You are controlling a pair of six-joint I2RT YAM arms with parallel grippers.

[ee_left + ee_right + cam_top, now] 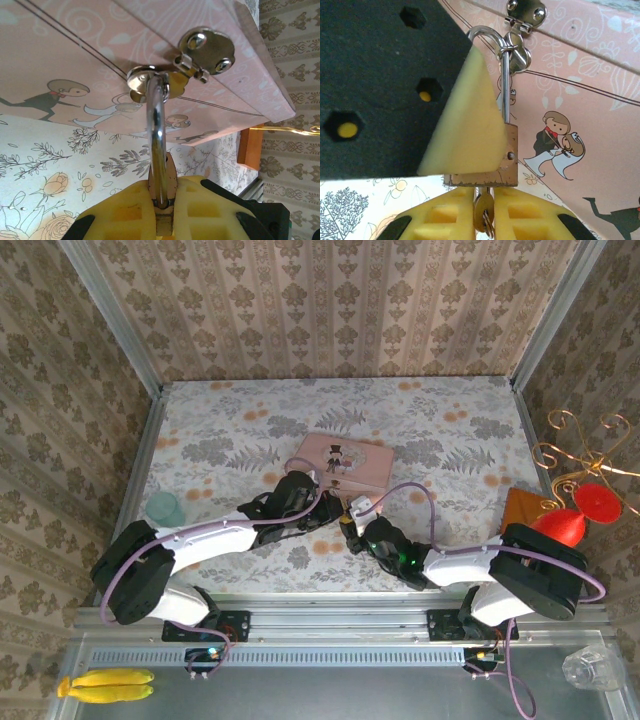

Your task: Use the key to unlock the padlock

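The brass padlock point(509, 150) hangs by its silvery shackle point(157, 125) from the hasp point(205, 50) on the front of the pink tin point(345, 460). My left gripper point(164, 202) is shut on the padlock body, its yellow pads pressing both sides. One of those left fingers point(465, 135) covers most of the padlock in the right wrist view. The key point(484, 212) sticks out of the padlock's underside. My right gripper point(484, 205) is closing on the key's head from below. In the top view both grippers point(340, 515) meet just in front of the tin.
A teal cup point(163, 507) stands at the left of the table. At the right edge are a brown wooden box point(525, 508), red pieces point(580, 515) and a gold wire stand point(580, 455). Bananas point(105, 685) and a clear cup point(595, 668) lie by the arm bases.
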